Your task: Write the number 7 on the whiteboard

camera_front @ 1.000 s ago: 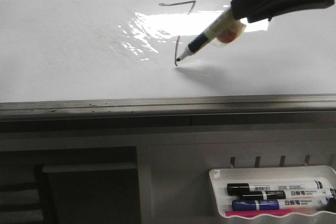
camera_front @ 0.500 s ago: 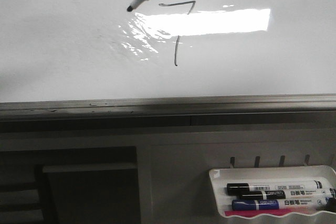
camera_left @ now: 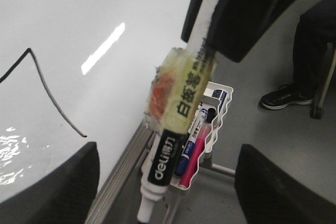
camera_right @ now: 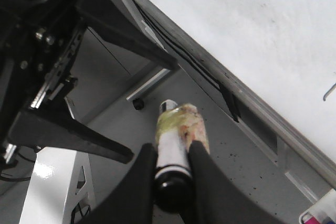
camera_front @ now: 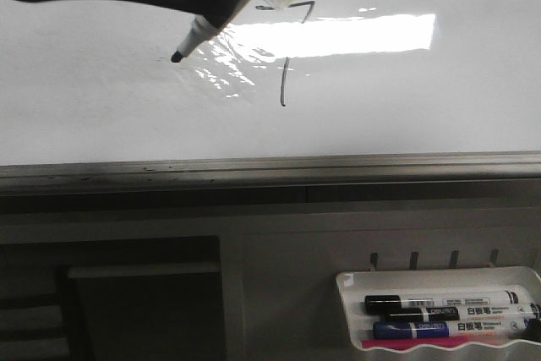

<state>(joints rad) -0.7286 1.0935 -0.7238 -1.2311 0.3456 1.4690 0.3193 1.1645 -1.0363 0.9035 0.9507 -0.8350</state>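
We see the number 7 (camera_front: 287, 57) drawn on the whiteboard (camera_front: 101, 107). Our right hand (camera_right: 170, 169) pinches a marker (camera_right: 173, 145); our left hand (camera_left: 163, 182) spreads wide. The tray (camera_front: 351, 310) holds spare markers (camera_front: 439, 314).

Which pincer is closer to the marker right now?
Right. The right pincer is shut on the marker near its back end. The left pincer is open, its fingers on either side of the tip and not touching it.

Right hand (camera_right: 172, 169): two smooth matte black fingers (camera_right: 137, 182) are seen, tapered toward the tips. Left hand (camera_left: 165, 192): broad black rounded fingers (camera_left: 63, 182) are noted, below a glossy black housing.
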